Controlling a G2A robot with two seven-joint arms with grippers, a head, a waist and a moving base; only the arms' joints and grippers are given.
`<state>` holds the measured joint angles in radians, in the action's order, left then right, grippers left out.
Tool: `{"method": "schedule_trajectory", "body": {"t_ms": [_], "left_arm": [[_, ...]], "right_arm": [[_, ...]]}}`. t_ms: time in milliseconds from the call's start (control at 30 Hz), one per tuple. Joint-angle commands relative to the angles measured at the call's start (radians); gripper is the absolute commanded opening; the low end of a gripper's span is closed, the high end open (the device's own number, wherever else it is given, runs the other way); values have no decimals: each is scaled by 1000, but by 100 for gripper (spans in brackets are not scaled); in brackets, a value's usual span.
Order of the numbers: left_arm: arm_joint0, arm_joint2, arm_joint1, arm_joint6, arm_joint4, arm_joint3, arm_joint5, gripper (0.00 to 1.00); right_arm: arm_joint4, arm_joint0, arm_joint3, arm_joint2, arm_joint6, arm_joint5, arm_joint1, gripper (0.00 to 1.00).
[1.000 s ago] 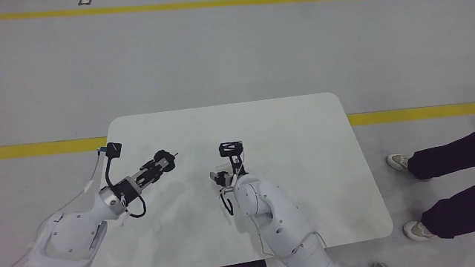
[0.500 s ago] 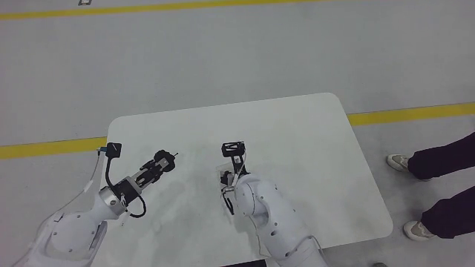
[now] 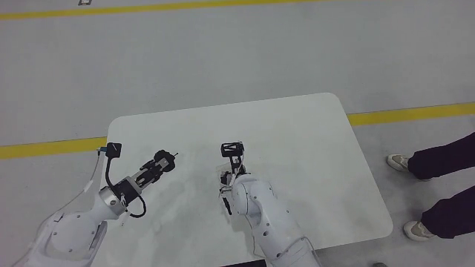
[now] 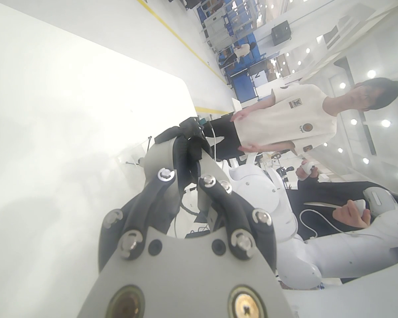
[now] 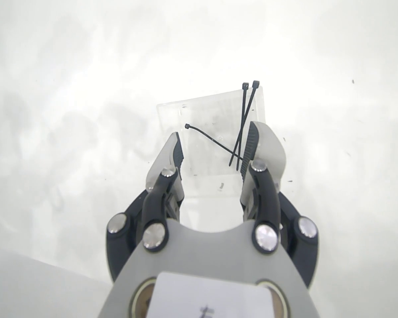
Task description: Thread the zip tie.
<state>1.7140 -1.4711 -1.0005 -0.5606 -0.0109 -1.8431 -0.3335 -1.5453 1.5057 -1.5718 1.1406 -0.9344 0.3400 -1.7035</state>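
1. Left gripper: over the left part of the desk, about midway between its far and near edges. Fingers clenched together. Whether anything is pinched between them cannot be told.

2. Right gripper: over the desk left of its middle, about midway between the far and near edges, well apart from the left gripper. Fingers released, with a wide gap between them. It hangs directly over the clear tray, one finger to each side of the tray's floor. Contact with the tray or its contents cannot be told.

3. Clear tray: shallow, transparent, rectangular, flat on the desk under the right gripper.

4. Zip ties: three, black, thin, all lying loose in the clear tray.
   - Two lie crossed over each other along one side wall, their heads at the tray's corner rim.
   - The third zip tie lies slantwise across the tray floor. Its head is near the opposite side wall and its tail crosses the tails of the other two, just beside one finger of the right gripper.
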Motion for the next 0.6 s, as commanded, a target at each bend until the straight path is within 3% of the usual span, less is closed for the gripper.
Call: {"method": "schedule_trajectory", "body": {"t_ms": [0,567], "left_arm": [[0,0,0,0,0,0,0,0],[0,0,0,0,0,0,0,0]], "right_arm": [[-2,-6,10,1,0,0,-2,40],[41,-68,111,-19,36,0,-15,37]]}}
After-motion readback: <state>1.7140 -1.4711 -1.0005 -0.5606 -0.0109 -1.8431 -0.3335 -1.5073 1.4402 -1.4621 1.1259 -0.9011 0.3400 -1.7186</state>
